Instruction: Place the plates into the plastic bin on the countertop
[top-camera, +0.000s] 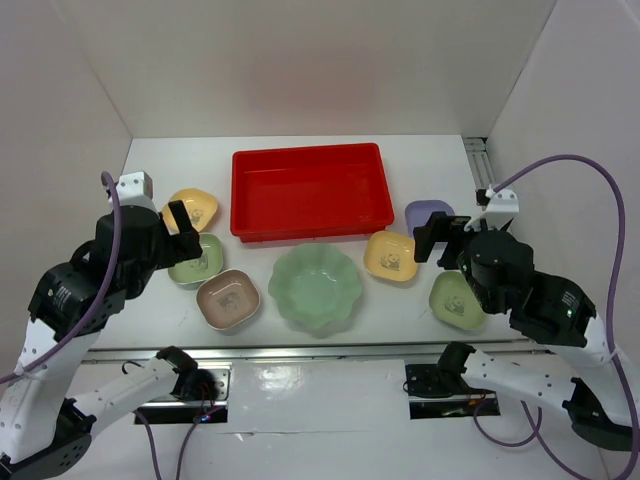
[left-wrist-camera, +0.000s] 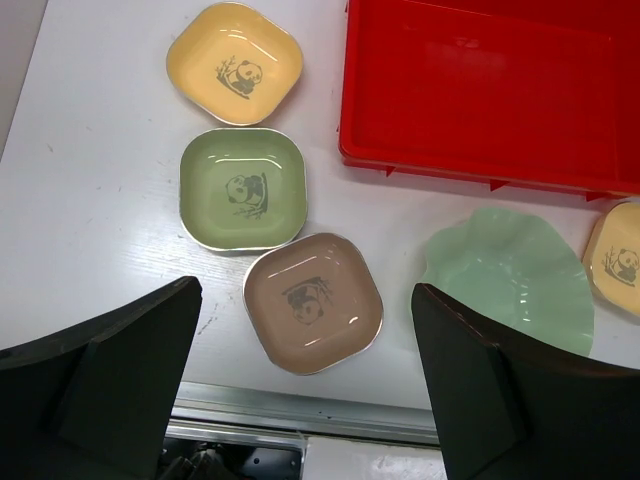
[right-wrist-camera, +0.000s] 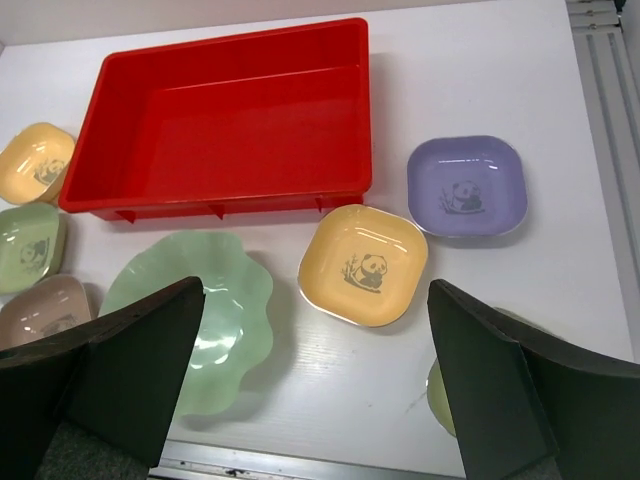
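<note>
The red plastic bin (top-camera: 310, 190) stands empty at the back centre of the white countertop (top-camera: 420, 170). In front of it lie the large pale green scalloped dish (top-camera: 315, 287), a pink dish (top-camera: 229, 299), a green dish (top-camera: 197, 260) and a yellow dish (top-camera: 193, 209) on the left. A second yellow dish (top-camera: 390, 255), a lavender dish (top-camera: 428, 213) and a light green dish (top-camera: 455, 298) lie on the right. My left gripper (left-wrist-camera: 305, 300) is open and empty above the green dish. My right gripper (right-wrist-camera: 315, 290) is open and empty above the yellow dish (right-wrist-camera: 363, 264).
White walls close in the back and both sides. A metal rail (top-camera: 482, 160) runs along the right edge and another (left-wrist-camera: 300, 415) along the near edge. The dishes lie close together in front of the bin.
</note>
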